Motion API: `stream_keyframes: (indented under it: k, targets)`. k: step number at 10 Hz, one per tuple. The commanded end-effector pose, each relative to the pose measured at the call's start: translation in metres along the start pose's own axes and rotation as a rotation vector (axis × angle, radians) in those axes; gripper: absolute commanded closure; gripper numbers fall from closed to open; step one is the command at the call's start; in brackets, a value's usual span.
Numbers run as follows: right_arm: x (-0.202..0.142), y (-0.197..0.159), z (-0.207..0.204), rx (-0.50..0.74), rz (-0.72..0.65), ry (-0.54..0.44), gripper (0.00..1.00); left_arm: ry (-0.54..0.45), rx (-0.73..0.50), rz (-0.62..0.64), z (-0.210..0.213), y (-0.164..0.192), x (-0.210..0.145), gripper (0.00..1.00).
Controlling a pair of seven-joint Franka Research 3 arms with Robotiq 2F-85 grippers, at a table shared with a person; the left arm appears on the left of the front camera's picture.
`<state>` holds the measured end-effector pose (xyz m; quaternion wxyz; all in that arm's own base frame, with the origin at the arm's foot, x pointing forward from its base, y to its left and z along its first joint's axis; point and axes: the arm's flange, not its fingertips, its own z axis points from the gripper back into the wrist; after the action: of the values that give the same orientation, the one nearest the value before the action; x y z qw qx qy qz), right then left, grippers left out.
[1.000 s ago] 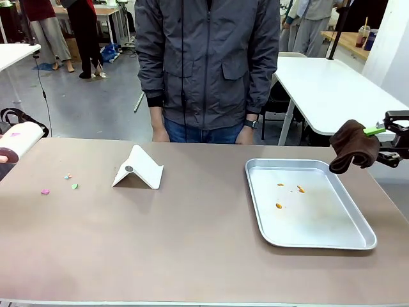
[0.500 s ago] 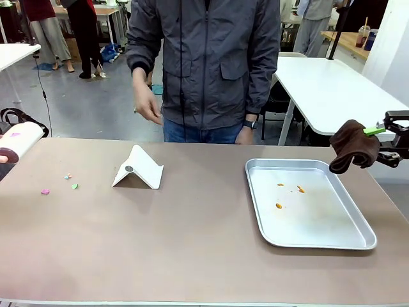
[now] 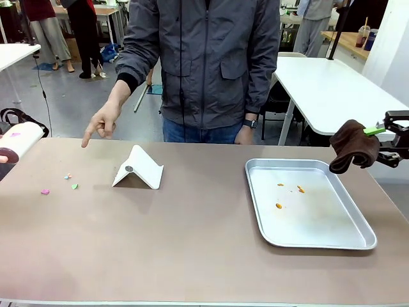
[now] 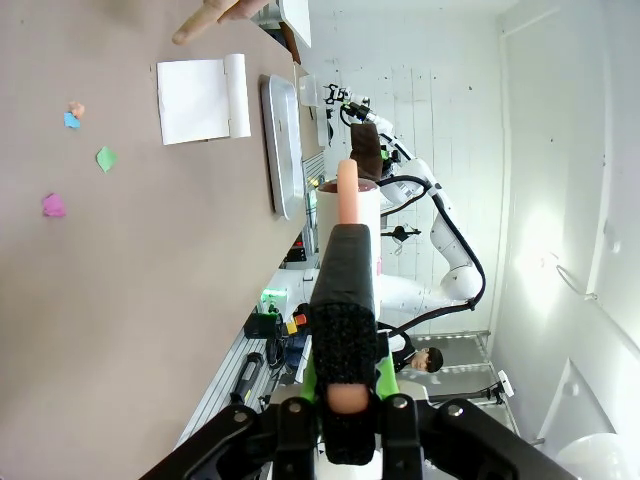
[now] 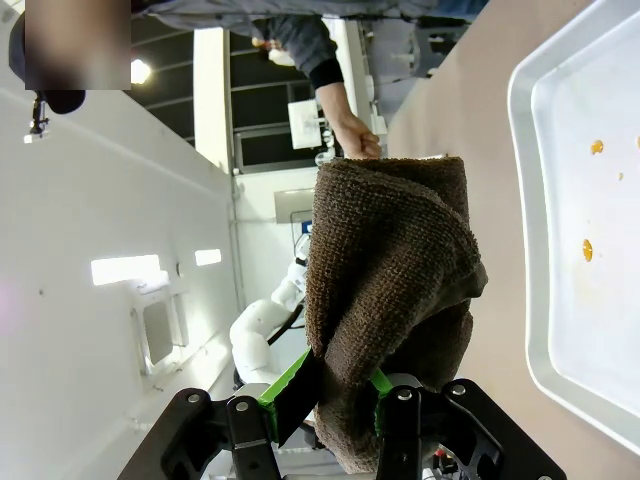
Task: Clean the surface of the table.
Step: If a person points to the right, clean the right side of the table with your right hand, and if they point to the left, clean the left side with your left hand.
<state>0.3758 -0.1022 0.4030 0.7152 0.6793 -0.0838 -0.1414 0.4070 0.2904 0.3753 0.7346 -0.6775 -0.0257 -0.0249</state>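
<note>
Brownish-taupe and matte, the table (image 3: 192, 249) fills the lower part of the front view from edge to edge. At the far left edge, the left gripper (image 4: 346, 385) is clamped tight on the dark padded handle of a white roller (image 3: 24, 137), held well above the table's left end. Right of it, a few small paper scraps (image 3: 75, 186), pink, green and bluish, lie loose on the bare top. Above them, in the upper left, the person's hand (image 3: 101, 123) points a finger down toward that patch. Next, left of centre, stands a folded white stand (image 3: 140, 167). At centre right a shallow metal tray (image 3: 250, 182) rests on the top with orange crumbs (image 3: 279, 205) inside. At the right edge, the right gripper (image 3: 381, 142) is closed on a bunched brown cloth (image 3: 353, 148), hanging above the tray's far right corner, clear of it. As for handling, the table looks heavy, rigid and fixed, so it is nothing to grasp; it is best met flat, with the roller or cloth pressed lightly onto it. Its smooth top should let the tools glide, though such light scraps may skid ahead of a wipe, so the roller seems better suited to them.
</note>
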Motion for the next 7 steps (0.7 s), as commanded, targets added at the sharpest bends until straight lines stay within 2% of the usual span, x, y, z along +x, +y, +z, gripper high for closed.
stream_keyframes:
  k: [1,5,6,7]
  targets:
    - [-0.0027,0.0048,0.0031,0.013,0.01,0.005,1.0,0.006,-0.001,-0.008,0.0012,-0.005,-0.0034,1.0]
    - [-0.0027,0.0048,0.0031,0.013,0.01,0.005,1.0,0.006,-0.001,-0.008,0.0012,-0.005,-0.0034,1.0]
    - [-0.0027,0.0048,0.0031,0.013,0.01,0.005,1.0,0.0,0.0,0.0,0.0,0.0,0.0,0.78]
    - [-0.0027,0.0048,0.0031,0.013,0.01,0.005,1.0,-0.044,0.078,0.006,0.008,0.0044,-0.0003,0.78]
